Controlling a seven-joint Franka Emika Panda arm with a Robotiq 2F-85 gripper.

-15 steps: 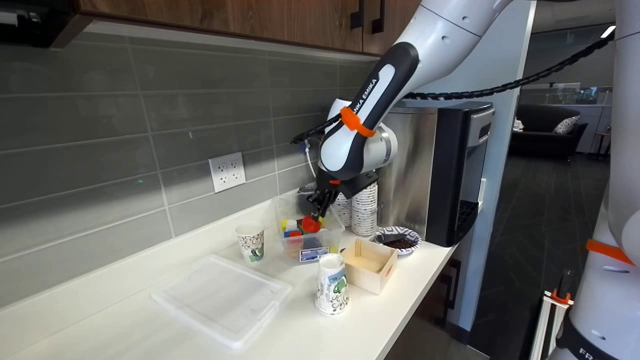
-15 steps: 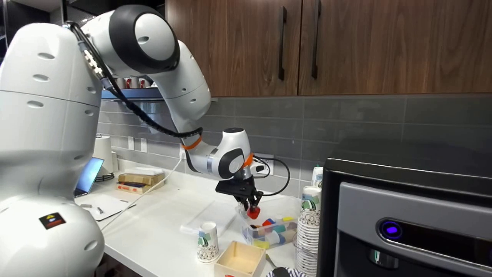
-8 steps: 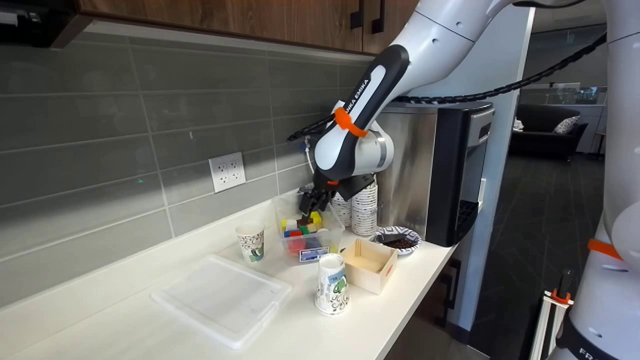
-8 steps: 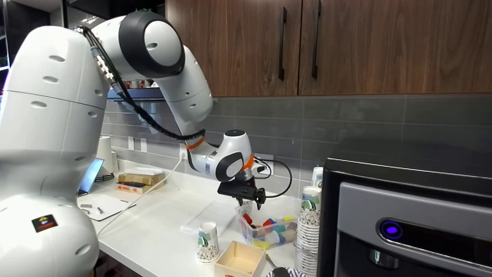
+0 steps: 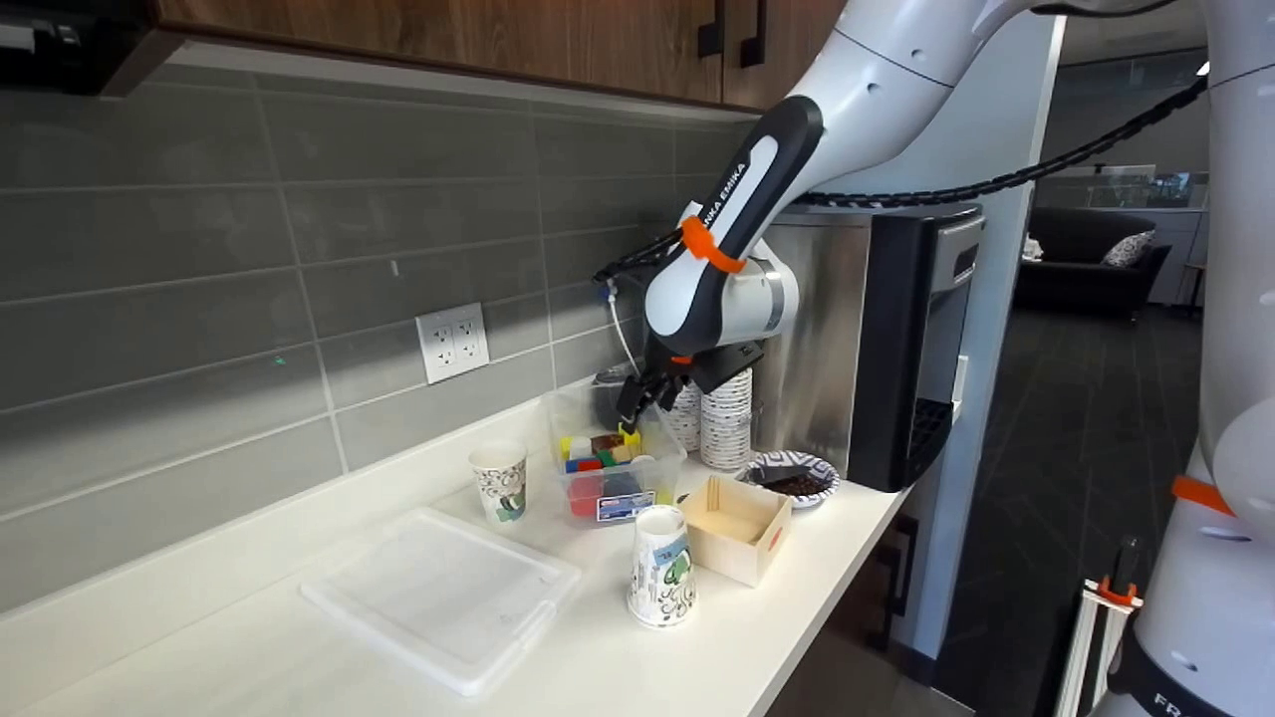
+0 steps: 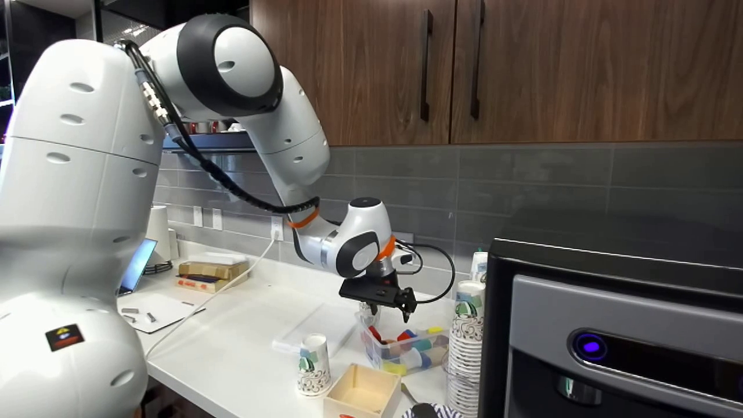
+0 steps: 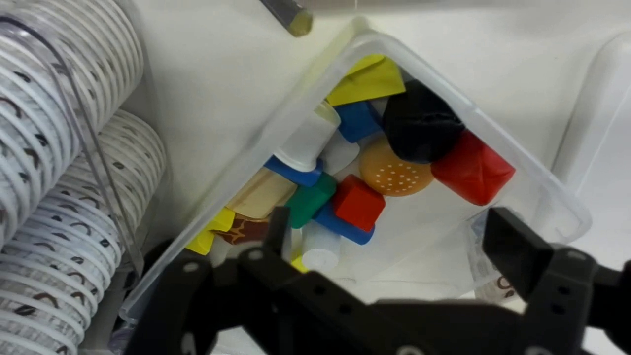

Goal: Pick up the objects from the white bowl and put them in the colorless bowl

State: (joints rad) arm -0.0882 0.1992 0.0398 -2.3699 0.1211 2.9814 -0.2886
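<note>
Red toy [image 7: 473,167], gripped a second ago, now lies in the clear tub [image 7: 535,175] below the gripper [image 7: 389,219], its fingers [image 7: 515,251] spread. Wooden cabinets [image 6: 371,69] hang above the white counter [image 6: 249,342].

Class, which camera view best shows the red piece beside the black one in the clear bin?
The wrist view: looking down into the clear bin, it shows the red piece large, creases visible. Both exterior views show only a small red patch.
</note>
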